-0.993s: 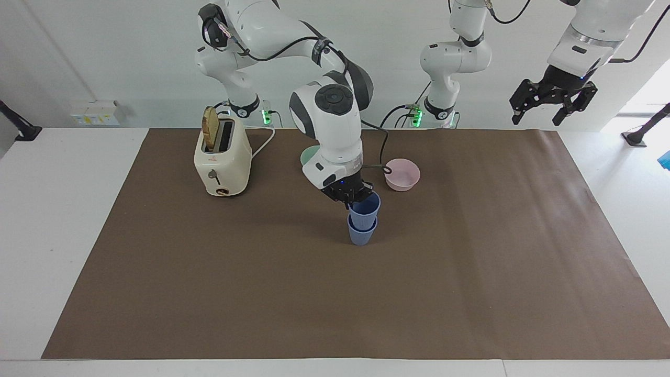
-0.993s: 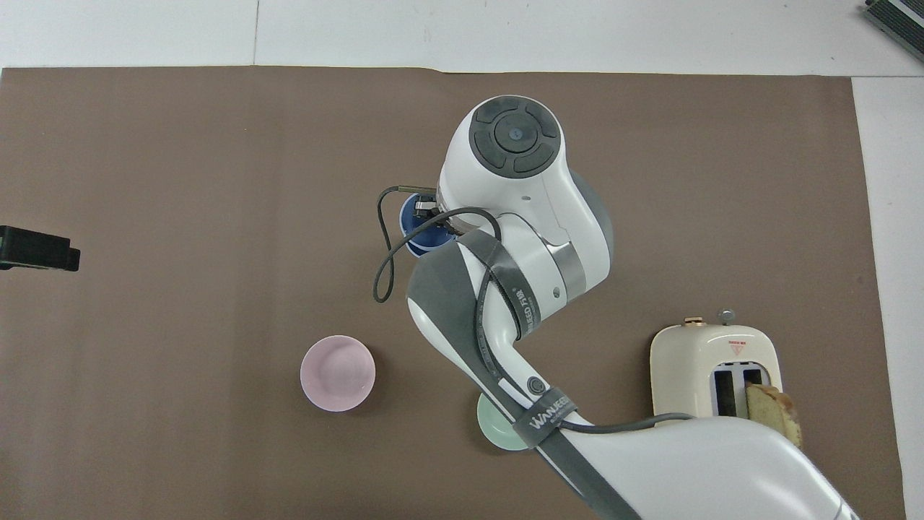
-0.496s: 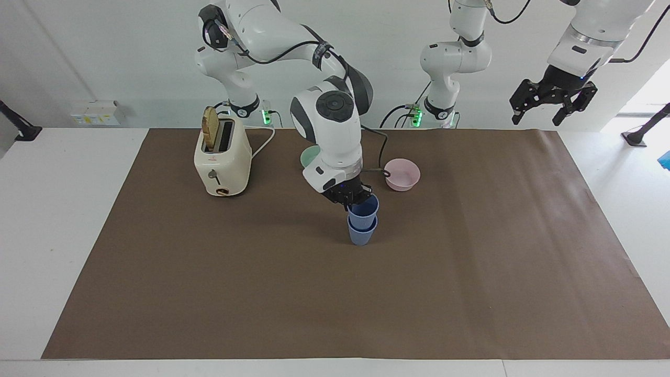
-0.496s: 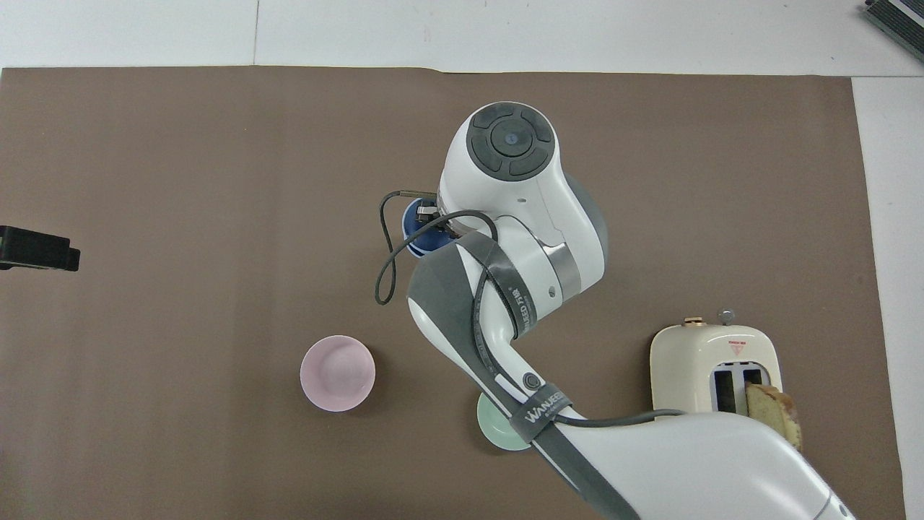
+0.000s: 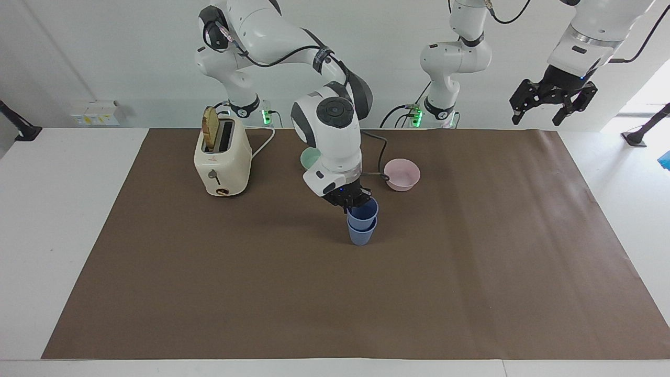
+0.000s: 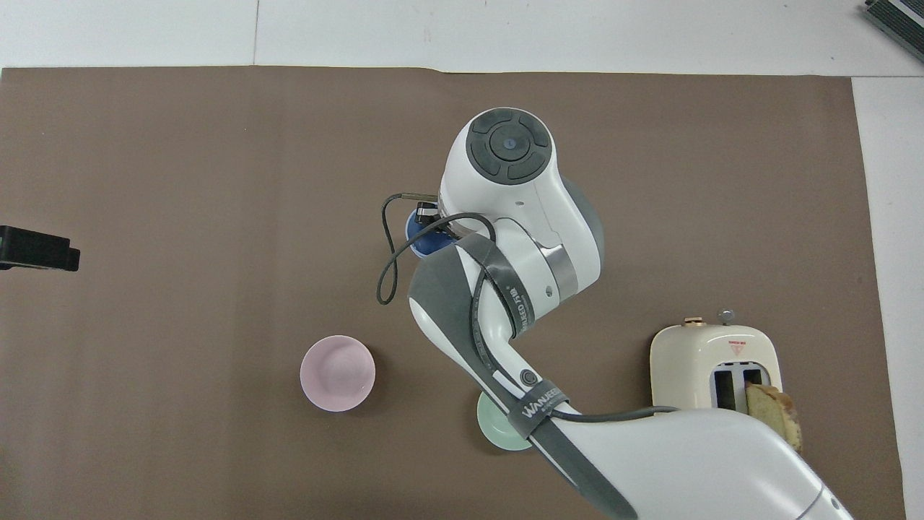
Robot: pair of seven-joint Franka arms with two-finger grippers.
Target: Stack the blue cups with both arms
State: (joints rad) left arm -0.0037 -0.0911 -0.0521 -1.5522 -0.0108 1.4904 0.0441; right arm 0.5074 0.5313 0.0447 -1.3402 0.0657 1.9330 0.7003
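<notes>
White table [image 5: 63,220] carries a brown paper sheet [image 5: 471,272] over most of its top. Directly on the sheet: cream two-slot toaster [image 5: 222,165] (toast slice raised), pale green bowl [image 5: 309,155], pink bowl [image 5: 402,174], and a lower periwinkle-blue tapered cup [image 5: 361,235] standing upright mid-sheet.

upper blue cup [image 5: 363,210] | sunk deeper into lower blue cup [image 5: 361,233]

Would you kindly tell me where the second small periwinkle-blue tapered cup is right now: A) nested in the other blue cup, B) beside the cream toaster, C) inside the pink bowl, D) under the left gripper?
A: the upper blue cup sits nested in the lower blue cup, right gripper at its rim.
</notes>
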